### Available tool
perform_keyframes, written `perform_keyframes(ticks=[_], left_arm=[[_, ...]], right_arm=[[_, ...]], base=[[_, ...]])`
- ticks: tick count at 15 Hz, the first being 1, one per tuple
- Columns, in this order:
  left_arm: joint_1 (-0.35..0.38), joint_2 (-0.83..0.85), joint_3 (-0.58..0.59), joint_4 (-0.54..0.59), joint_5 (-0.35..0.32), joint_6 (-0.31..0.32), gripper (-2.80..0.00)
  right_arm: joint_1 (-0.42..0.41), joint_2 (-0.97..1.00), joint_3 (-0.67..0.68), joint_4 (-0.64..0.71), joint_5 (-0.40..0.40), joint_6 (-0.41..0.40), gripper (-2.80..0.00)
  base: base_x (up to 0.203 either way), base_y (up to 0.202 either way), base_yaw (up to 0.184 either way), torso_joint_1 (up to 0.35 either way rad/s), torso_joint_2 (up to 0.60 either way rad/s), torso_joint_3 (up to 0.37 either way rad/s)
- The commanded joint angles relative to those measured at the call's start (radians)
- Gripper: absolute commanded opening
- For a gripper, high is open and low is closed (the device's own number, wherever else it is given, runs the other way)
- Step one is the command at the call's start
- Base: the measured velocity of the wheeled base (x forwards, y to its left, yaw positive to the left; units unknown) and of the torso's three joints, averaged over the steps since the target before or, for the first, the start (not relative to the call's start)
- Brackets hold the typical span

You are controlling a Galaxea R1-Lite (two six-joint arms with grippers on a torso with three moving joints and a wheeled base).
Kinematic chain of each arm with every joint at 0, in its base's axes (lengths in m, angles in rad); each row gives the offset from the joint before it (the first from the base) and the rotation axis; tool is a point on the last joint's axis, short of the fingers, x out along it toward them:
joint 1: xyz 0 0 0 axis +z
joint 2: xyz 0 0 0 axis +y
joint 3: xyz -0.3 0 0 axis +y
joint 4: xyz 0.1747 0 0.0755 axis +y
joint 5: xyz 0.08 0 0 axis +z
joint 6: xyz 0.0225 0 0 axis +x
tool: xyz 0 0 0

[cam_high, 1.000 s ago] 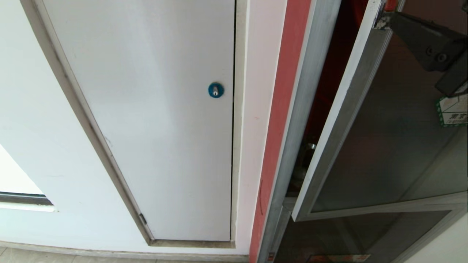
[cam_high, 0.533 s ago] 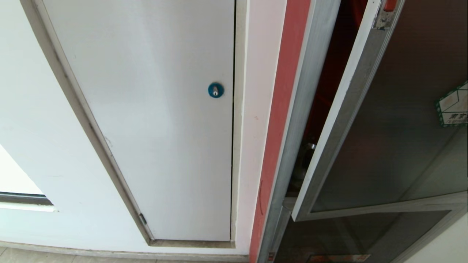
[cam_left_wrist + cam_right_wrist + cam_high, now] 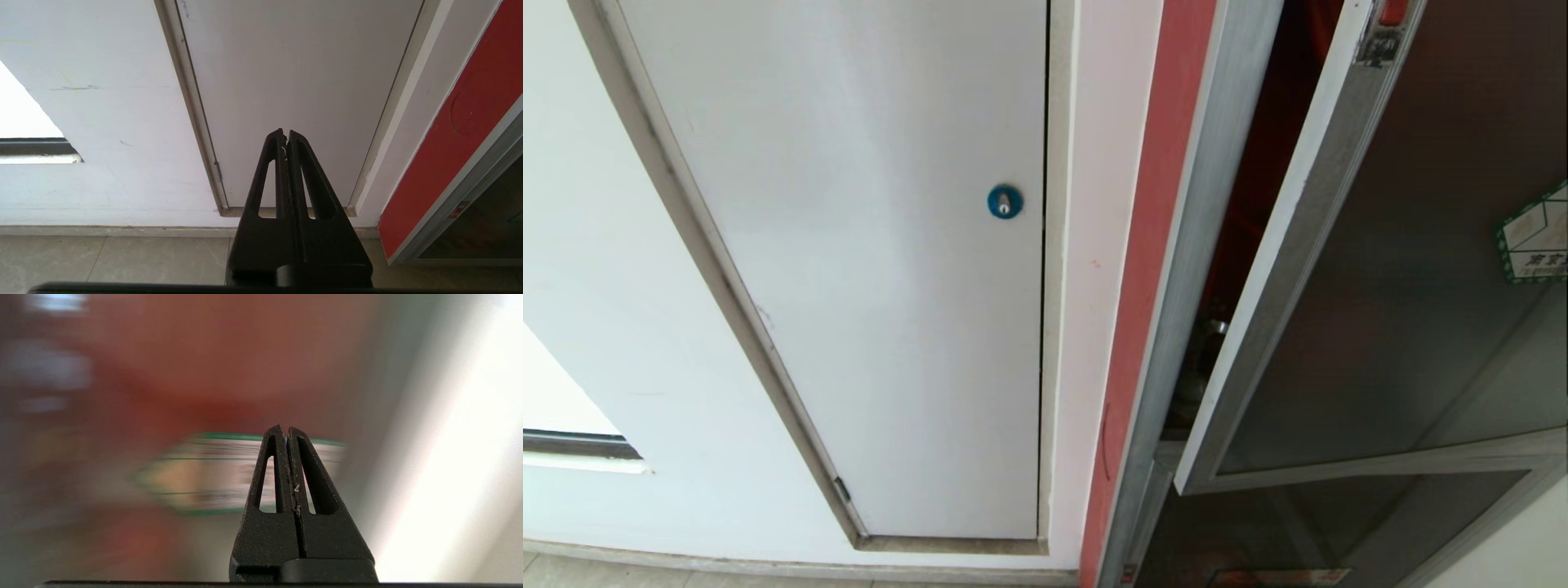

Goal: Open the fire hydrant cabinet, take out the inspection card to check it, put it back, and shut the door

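**Door ajar, both grippers empty: hazards at this stage**

Head view. You had neither gripper in frame. The door (image 3: 1388, 269) stood partly swung out from the fire hydrant cabinet (image 3: 1176, 269), leaving a narrow dark gap along its free edge. The green-bordered sticker (image 3: 1535, 237) sat on the glass, and the red latch tab (image 3: 1393, 10) at the frame's upper corner. The inspection card was not visible. The white panel (image 3: 866, 269) with its blue lock (image 3: 1005, 201) lay beside the cabinet.

Left wrist view. Your left gripper (image 3: 285, 139) had its fingers pressed together, holding nothing. Ahead of it were the white panel's lower part and the floor (image 3: 122, 261), with the wall to the left and the cabinet's red edge to the right.

Right wrist view. Your right gripper (image 3: 285, 433) was likewise pressed together and empty. The sticker lay blurred just beyond its tips, so the gripper was probably close to the glass.

Risks, as judged: a fast sweep could knock the closed tips against the glass, or nudge the door shut. Reaching through so narrow a gap could jam the arm against the frame.
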Motion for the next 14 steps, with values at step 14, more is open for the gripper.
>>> perform_keyframes(ticks=[14], left_arm=[[0.0, 0.001, 0.002, 0.0, 0.0, 0.0, -2.8]], right_arm=[[-0.271, -0.575, 0.432, 0.414, 0.104, 0.278, -2.8]], base=[[0.0, 0.0, 0.0, 0.0, 0.0, 0.0]])
